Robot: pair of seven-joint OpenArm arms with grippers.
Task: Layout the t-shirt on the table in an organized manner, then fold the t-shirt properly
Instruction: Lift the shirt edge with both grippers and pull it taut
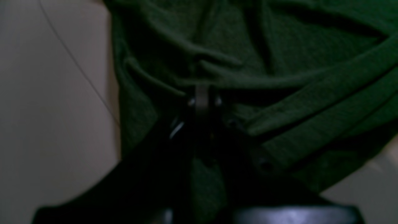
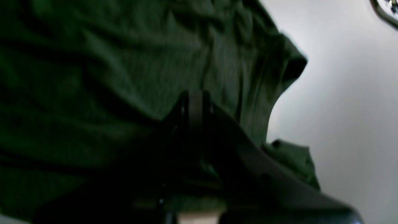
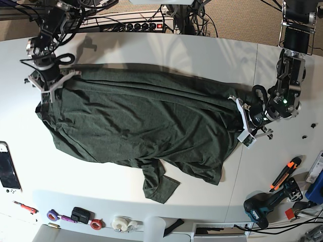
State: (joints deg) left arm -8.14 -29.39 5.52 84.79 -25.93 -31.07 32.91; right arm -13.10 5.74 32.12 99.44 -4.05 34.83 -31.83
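The t-shirt (image 3: 136, 126) is spread across the middle of the table (image 3: 202, 55), stretched between the two arms. Its one end is pinched by the closed left gripper (image 3: 241, 117) (on the base view's right), its other end by the closed right gripper (image 3: 46, 89). In both wrist views, green folds are seen bunched around the pressed-together fingertips. One sleeve lies toward the table's near edge.

Beige carpeted floor (image 3: 242, 17) lies beyond the counter's far edge, where a power strip (image 3: 133, 26) sits among tangled black cables (image 3: 202, 20).
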